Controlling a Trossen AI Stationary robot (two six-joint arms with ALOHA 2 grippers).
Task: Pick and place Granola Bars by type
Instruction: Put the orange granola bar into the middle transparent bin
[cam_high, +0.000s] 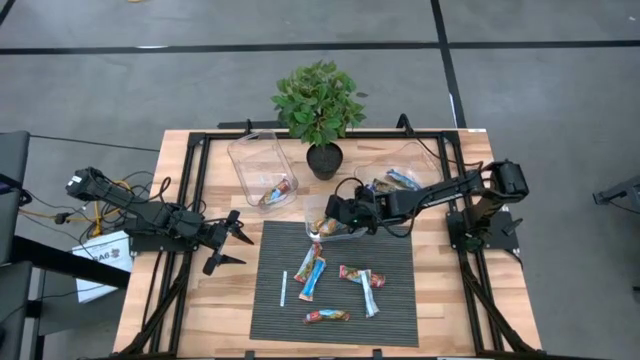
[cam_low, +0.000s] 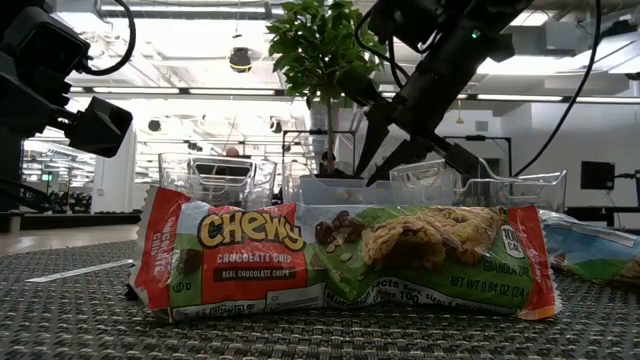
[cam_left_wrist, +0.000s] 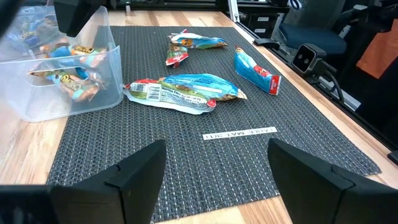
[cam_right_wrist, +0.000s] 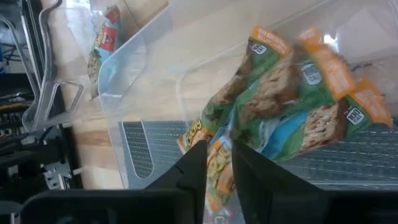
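Several granola bars (cam_high: 310, 268) in blue, red and green wrappers lie flat on the dark mat, one Chewy bar (cam_low: 340, 260) close in the low view. More bars in green and orange wrappers lie in a clear bin (cam_high: 322, 228) at the mat's far edge. My right gripper (cam_high: 345, 215) is inside this bin, nearly shut around an orange-and-green bar (cam_right_wrist: 217, 168). My left gripper (cam_high: 230, 248) hovers open at the mat's left edge, touching nothing. A thin white printed label strip lies on the mat. My right gripper (cam_right_wrist: 219, 177) has an orange-and-green bar's wrapper (cam_right_wrist: 216, 186) in the narrow gap between its two fingers. It comes down into the clear bin from the table's right. The fingers hide the place of contact. The bar lies among the other bars in the bin.
Two more clear bins stand on the far part of the table, one (cam_high: 262, 168) with a single bar, one (cam_high: 400, 180) with blue bars. A potted plant (cam_high: 320, 110) stands between them. Black frame rails run along both table sides. The mat's near left corner is bare.
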